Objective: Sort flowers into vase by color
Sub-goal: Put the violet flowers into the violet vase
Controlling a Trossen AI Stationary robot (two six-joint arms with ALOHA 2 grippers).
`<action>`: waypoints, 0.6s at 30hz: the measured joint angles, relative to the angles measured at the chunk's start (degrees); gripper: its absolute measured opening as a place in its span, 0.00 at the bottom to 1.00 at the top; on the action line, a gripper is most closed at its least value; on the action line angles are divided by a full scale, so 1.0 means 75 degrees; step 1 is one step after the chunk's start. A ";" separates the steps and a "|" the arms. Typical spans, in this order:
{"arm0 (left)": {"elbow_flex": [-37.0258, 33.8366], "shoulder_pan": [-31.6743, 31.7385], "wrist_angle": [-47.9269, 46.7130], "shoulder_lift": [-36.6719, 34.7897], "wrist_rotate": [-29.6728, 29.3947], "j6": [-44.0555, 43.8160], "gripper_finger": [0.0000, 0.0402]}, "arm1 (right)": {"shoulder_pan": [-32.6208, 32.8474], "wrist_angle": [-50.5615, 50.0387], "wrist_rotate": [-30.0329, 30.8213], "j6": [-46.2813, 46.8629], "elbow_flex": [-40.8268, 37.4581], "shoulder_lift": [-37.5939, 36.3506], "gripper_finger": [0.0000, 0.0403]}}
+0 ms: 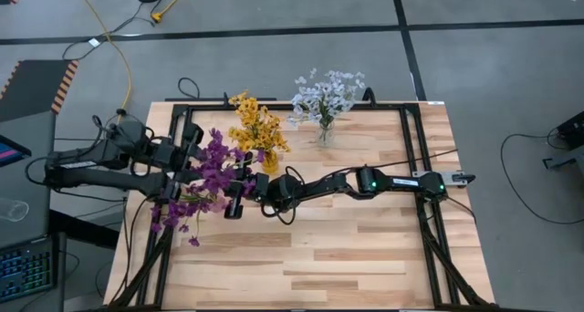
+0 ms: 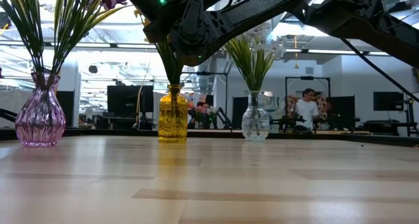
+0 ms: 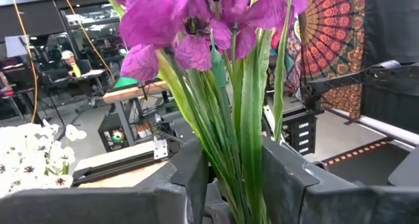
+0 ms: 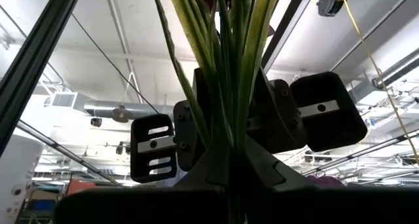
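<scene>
- High view: three bunches of flowers stand on the wooden worktop (image 1: 365, 248), with the purple flowers (image 1: 208, 180) at the left edge, the yellow flowers (image 1: 256, 125) just right of them toward the back, and the white flowers (image 1: 327, 95) farther right near the back edge.
- The left claw (image 1: 193, 171) sits within the purple bunch, and the right claw (image 1: 235, 195) reaches across the worktop to the same bunch from the other side.
- Low view: the purple vase (image 2: 40, 116) holds green stems at the left, the yellow vase (image 2: 173, 114) stands in the middle, and the clear vase (image 2: 255, 116) stands to its right; all three are upright.
- Left wrist view: the left claw (image 3: 236, 185) has its fingers (image 3: 190, 175) standing on either side of the green purple-flower stems (image 3: 236, 129); whether they press them cannot be told.
- Right wrist view: the right claw (image 4: 229, 165) is pressed together, pinching the same stems, with the other claw just behind.
- A person (image 2: 306, 109) sits in the room beyond the worktop.
</scene>
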 joint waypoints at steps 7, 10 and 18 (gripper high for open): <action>0.0000 -0.0006 0.0017 -0.0030 -0.0285 0.0066 0.10 | -0.0012 0.0032 0.0023 0.0015 0.0000 0.0000 0.10; 0.0000 -0.0009 0.0031 -0.0032 -0.0268 0.0013 0.03 | -0.0012 0.0047 0.0016 0.0005 0.0000 0.0000 0.10; 0.0000 -0.0009 0.0034 -0.0029 -0.0259 -0.0196 0.03 | -0.0012 0.0029 -0.0006 0.0006 0.0000 0.0000 0.15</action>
